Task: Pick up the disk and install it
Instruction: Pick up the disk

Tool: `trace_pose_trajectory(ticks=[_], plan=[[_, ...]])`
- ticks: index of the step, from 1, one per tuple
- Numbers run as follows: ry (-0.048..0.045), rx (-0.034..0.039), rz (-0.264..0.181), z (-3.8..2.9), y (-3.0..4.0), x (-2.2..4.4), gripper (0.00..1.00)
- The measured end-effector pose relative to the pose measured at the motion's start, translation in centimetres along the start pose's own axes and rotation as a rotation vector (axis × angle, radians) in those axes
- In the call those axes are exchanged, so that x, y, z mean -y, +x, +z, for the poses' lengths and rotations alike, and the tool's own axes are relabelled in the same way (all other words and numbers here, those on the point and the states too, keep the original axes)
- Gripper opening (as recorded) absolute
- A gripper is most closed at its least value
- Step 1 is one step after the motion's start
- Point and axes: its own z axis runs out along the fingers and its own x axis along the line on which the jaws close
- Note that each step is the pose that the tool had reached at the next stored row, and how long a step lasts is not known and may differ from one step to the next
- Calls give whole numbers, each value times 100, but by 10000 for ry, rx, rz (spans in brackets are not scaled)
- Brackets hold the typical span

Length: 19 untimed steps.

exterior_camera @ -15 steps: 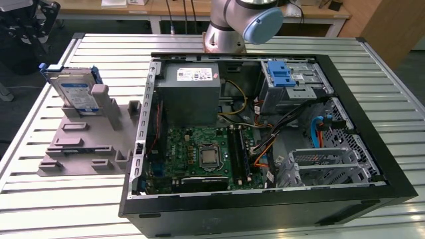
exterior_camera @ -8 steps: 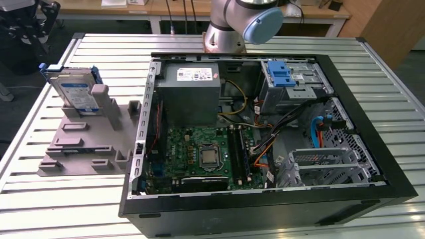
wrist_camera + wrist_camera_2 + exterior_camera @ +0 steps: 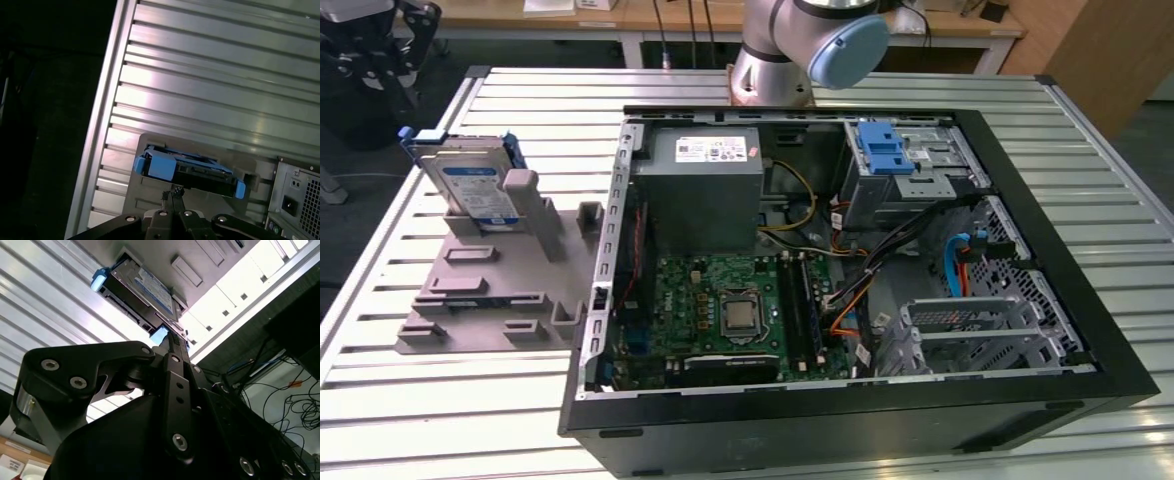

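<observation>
The disk (image 3: 470,185), a silver drive with a white-and-blue label in a blue carrier, stands on edge in a grey holder (image 3: 494,290) on the exterior view's left. The disk (image 3: 190,167) shows from above in the first wrist view and as the disk (image 3: 142,287) from the side in the second. My gripper (image 3: 172,192) hangs above it, apart from it, fingers together with nothing between them. The gripper (image 3: 170,337) points toward the disk's near blue end. The arm's base joint (image 3: 801,45) rises at the back of the table.
An open black computer case (image 3: 627,300) lies on the slatted metal table (image 3: 480,420). Inside are a grey power supply (image 3: 700,185), a motherboard (image 3: 734,315), loose cables and a metal drive cage with a blue latch bracket (image 3: 887,150). The table's edge (image 3: 97,135) runs beside the holder.
</observation>
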Motion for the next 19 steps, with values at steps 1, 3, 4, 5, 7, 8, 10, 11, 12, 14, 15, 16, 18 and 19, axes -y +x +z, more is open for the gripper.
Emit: trace_pose_trajectory(ticks=[1,3,4,5,7,8,10,11,12,14,15,16,18,19], plan=[[0,-1,-36,1,0,0,11],[1,-3,-113,2,0,0,11],[2,-4,-150,2,0,0,11],[2,-6,-187,3,0,0,11],[4,-8,-261,4,0,0,11],[4,-9,-298,4,0,0,11],[5,-11,-372,5,0,0,11],[5,-13,-410,6,0,0,11],[6,-13,-449,7,0,0,11],[7,-15,-522,8,0,0,11],[7,-17,-558,9,0,0,11],[8,-18,-594,9,0,0,11],[9,-20,-666,10,0,0,11],[10,-22,-701,11,0,0,11]])
